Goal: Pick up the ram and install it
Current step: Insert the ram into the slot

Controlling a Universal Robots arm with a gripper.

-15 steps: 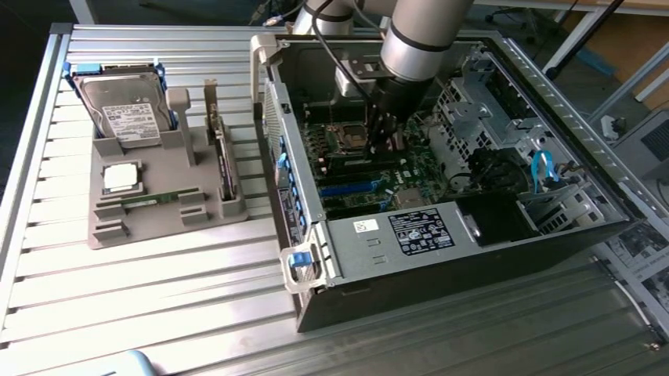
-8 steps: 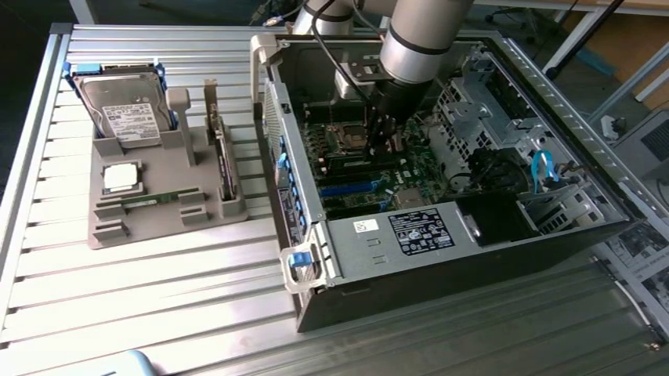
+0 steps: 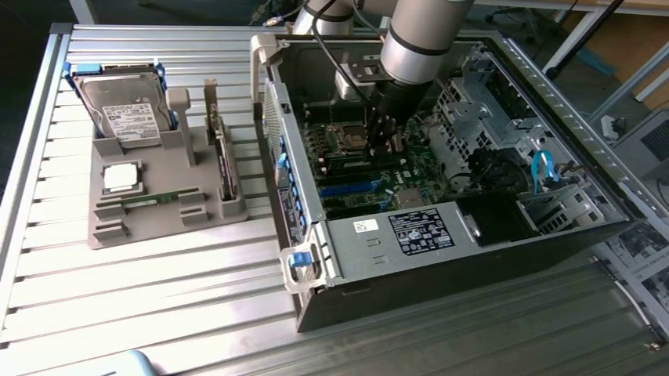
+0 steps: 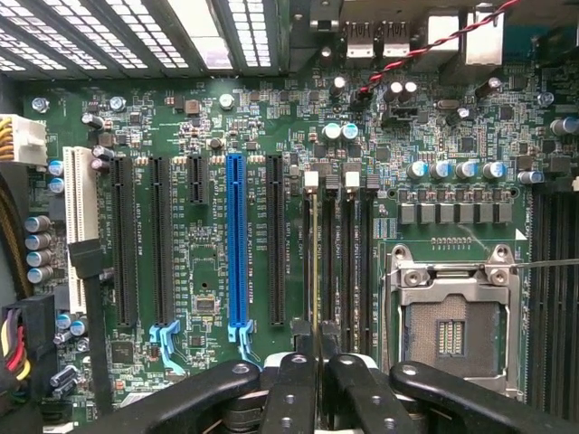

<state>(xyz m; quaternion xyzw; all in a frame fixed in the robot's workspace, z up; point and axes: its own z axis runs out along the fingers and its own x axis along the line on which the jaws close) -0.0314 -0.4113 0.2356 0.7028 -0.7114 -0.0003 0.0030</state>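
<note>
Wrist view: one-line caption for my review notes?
Tool shut on the ram, held edge-on over the motherboard's memory slots beside the open processor socket.

Case walls [image 3: 303, 196] hem arm [image 3: 418, 39]; drive cage [image 3: 471, 110] close beside; top open

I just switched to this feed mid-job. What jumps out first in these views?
The robot arm plunges into the open computer case, its gripper down at the green motherboard. In the wrist view the jaws stand shut right at the memory slots, beside the empty silver processor socket and a bright blue expansion slot. At the exterior view's left, a grey parts holder carries a hard drive.
</note>
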